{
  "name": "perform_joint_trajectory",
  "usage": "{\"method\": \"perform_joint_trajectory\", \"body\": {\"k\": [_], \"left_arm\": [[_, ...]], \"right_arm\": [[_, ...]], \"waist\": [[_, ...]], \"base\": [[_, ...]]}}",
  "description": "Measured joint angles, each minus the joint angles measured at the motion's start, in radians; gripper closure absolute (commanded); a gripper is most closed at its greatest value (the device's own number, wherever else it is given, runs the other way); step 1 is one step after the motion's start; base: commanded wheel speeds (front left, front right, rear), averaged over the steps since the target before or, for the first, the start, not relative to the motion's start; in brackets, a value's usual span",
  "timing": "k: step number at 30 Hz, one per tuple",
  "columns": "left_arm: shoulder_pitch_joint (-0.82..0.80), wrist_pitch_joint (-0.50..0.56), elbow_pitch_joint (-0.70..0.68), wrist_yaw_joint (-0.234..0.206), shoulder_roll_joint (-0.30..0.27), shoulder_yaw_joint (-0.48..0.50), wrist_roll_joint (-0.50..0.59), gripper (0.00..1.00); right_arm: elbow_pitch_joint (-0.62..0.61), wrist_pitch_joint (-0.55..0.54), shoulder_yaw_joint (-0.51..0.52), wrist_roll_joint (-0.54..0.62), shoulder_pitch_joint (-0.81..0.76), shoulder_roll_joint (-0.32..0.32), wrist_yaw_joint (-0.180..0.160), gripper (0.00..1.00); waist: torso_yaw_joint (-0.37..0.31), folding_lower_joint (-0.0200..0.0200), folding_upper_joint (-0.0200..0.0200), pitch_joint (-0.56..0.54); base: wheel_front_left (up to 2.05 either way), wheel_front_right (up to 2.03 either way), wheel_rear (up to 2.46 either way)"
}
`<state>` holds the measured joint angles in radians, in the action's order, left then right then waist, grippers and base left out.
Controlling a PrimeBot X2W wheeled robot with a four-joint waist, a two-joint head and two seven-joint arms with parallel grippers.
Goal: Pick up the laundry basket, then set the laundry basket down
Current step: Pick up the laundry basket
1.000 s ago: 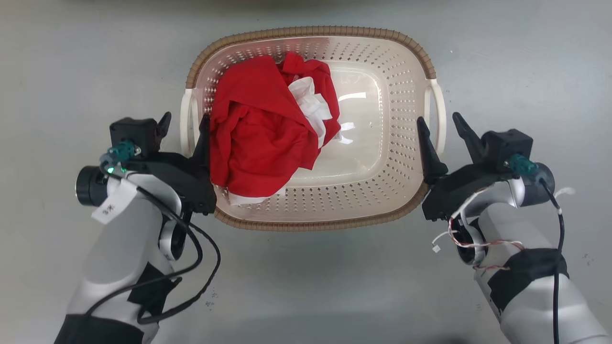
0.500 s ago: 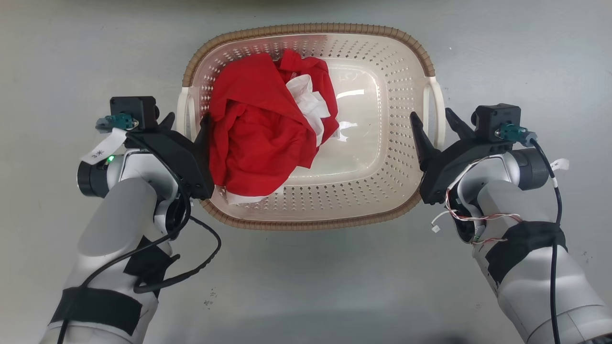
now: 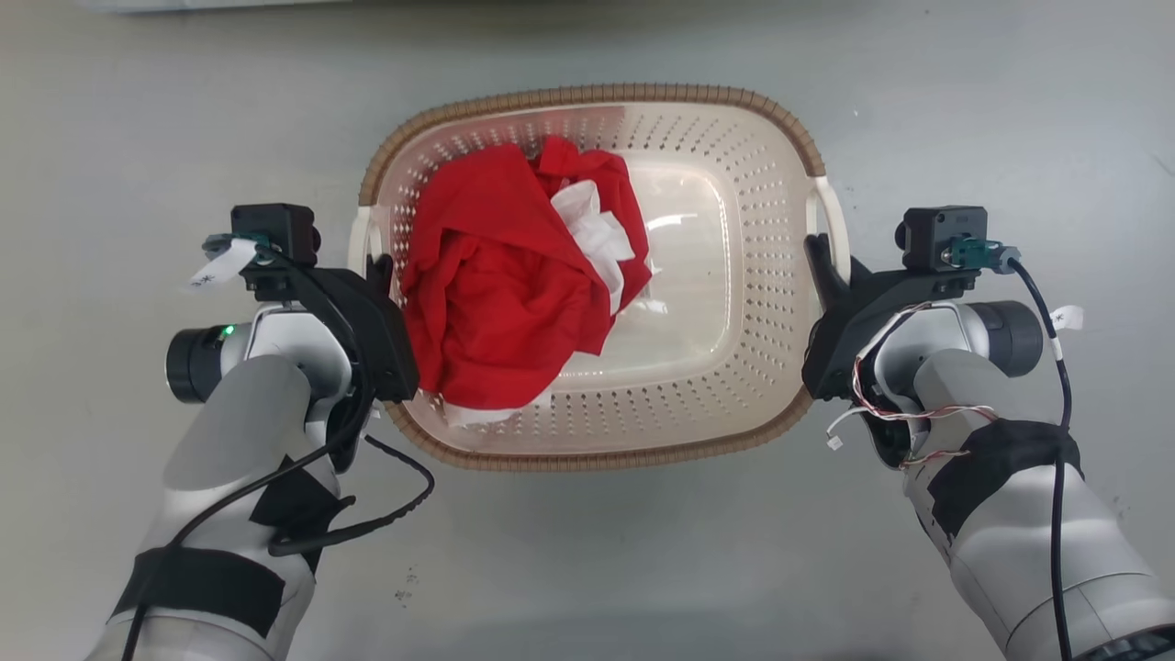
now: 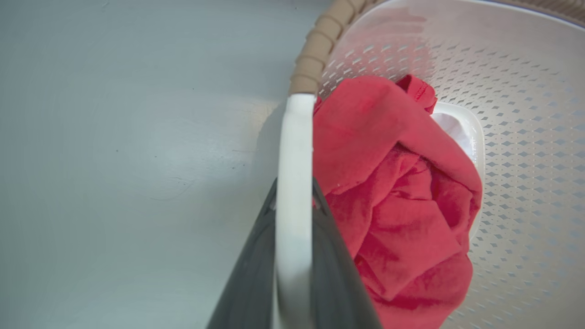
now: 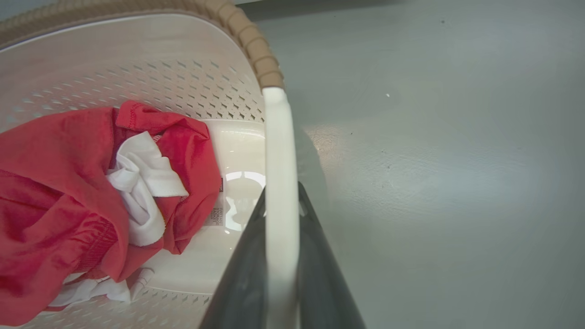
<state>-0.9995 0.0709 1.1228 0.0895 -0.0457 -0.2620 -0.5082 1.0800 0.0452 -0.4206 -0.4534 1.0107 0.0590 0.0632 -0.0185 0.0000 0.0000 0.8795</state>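
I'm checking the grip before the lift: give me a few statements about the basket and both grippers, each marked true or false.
1. The left gripper is shut on the laundry basket at its left handle. True.
2. The right gripper hangs open, apart from the basket. False: it is shut on the right handle.
3. A red garment lies in the basket. True.
4. The garment is bunched against the basket's right wall. False: it lies toward the left side.

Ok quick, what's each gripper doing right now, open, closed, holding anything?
Left gripper: closed on the laundry basket by its left handle.
Right gripper: closed on the basket's right handle.
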Motion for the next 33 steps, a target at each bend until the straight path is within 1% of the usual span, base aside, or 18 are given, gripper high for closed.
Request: {"method": "perform_joint_trajectory", "body": {"k": [10,13,25,33], "left_arm": [[0.001,0.026,0.073,0.009,0.016,-0.007,-0.011,1.0],[0.003,0.034,0.097,0.016,0.02,-0.007,-0.028,1.0],[0.046,0.08,0.142,0.025,0.028,-0.008,-0.046,1.0],[0.098,0.13,0.159,0.026,0.035,-0.005,-0.063,1.0]], "right_arm": [[0.054,-0.01,-0.023,-0.048,-0.018,-0.003,0.016,1.0],[0.064,-0.017,-0.033,-0.06,-0.032,-0.005,0.018,1.0],[0.09,-0.044,-0.072,-0.13,-0.099,-0.009,0.03,1.0],[0.124,-0.079,-0.09,-0.171,-0.145,-0.015,0.038,1.0]], "waist": [[0.002,0.0,0.0,-0.079],[0.003,0.0,0.0,-0.111],[0.005,-0.0001,-0.0001,-0.257],[0.004,-0.0002,-0.0001,-0.371]], "base": [[0.0,0.0,0.0],[0.0,0.0,0.0],[0.0,0.0,0.0],[0.0,0.0,0.0]]}}
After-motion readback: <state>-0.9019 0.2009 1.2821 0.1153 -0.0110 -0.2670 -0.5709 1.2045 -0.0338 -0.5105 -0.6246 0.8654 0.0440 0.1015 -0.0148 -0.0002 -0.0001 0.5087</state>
